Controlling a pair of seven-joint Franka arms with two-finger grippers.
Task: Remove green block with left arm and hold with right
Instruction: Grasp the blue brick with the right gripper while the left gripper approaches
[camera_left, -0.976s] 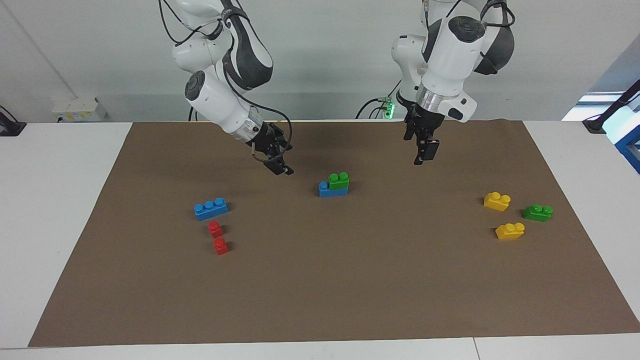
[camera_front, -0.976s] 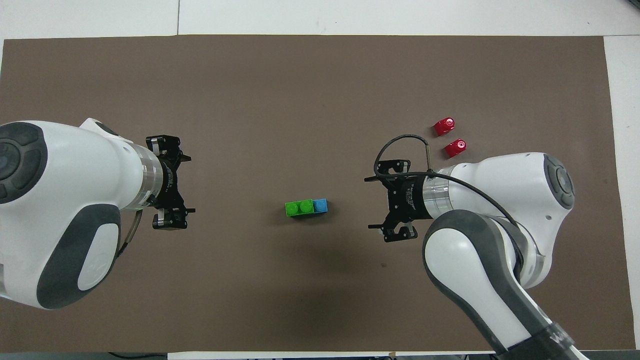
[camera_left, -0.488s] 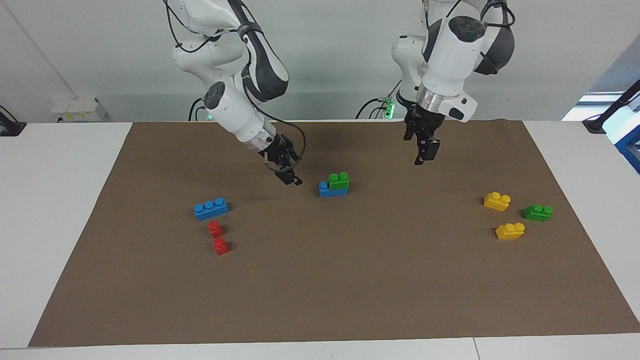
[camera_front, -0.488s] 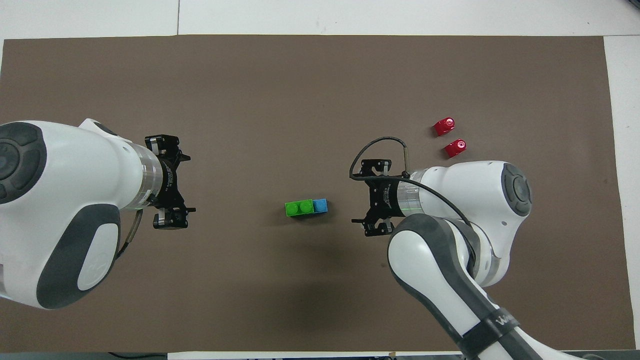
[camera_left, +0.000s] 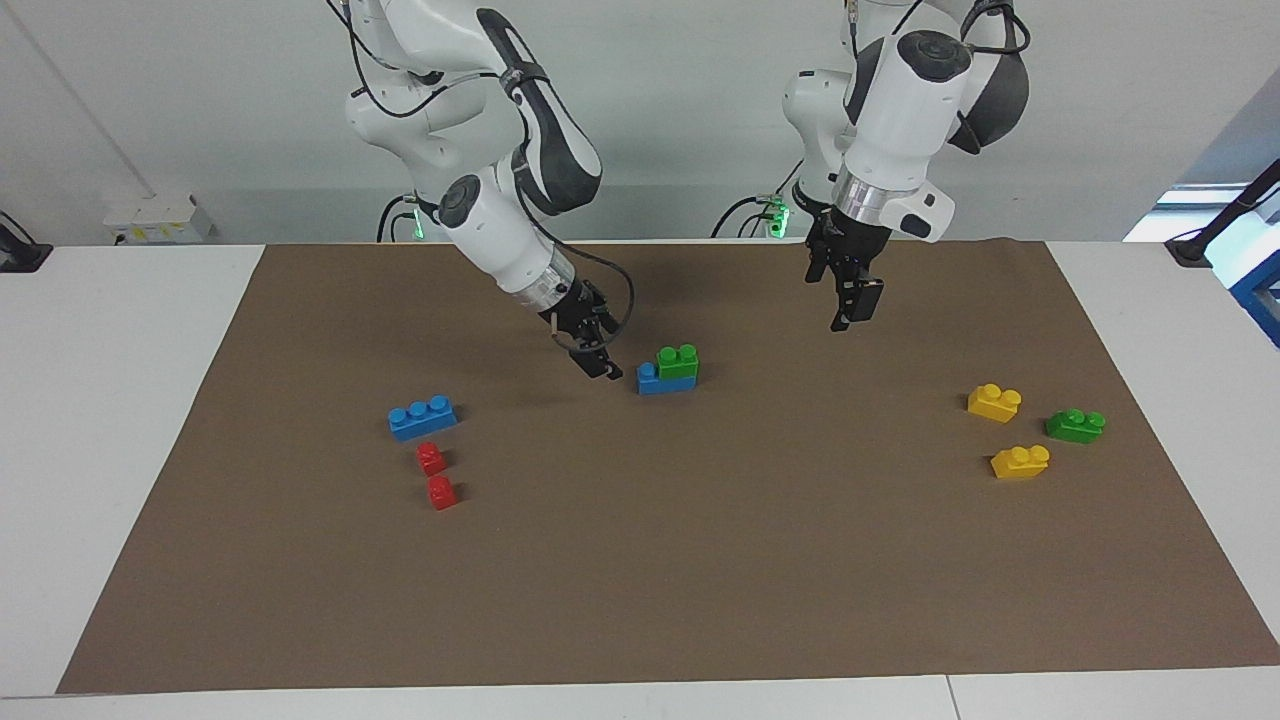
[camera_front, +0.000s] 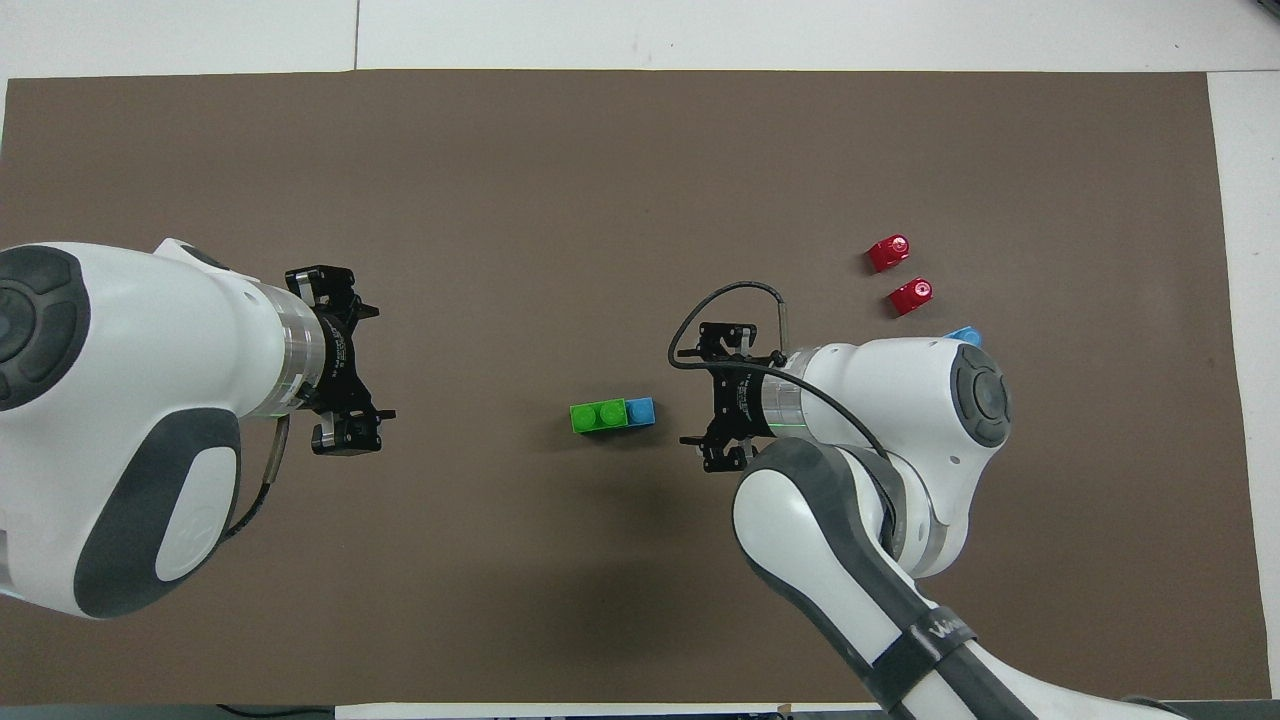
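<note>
Overhead view: no label reads clearly. The green block (camera_front: 598, 417) sits on a blue brick (camera_front: 640, 411) mid-mat. The right gripper (camera_left: 603, 366) hangs spread just beside the blue brick's end, touching nothing. The left gripper (camera_left: 845, 302) waits spread and empty, raised over bare mat (camera_left: 640, 560).

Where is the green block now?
The green block sits on a blue brick at mid-mat, between the two hands, near the right hand.

Right claw (camera_left: 598, 362) low, apparently open; left claw (camera_left: 845, 300) open, raised.
</note>
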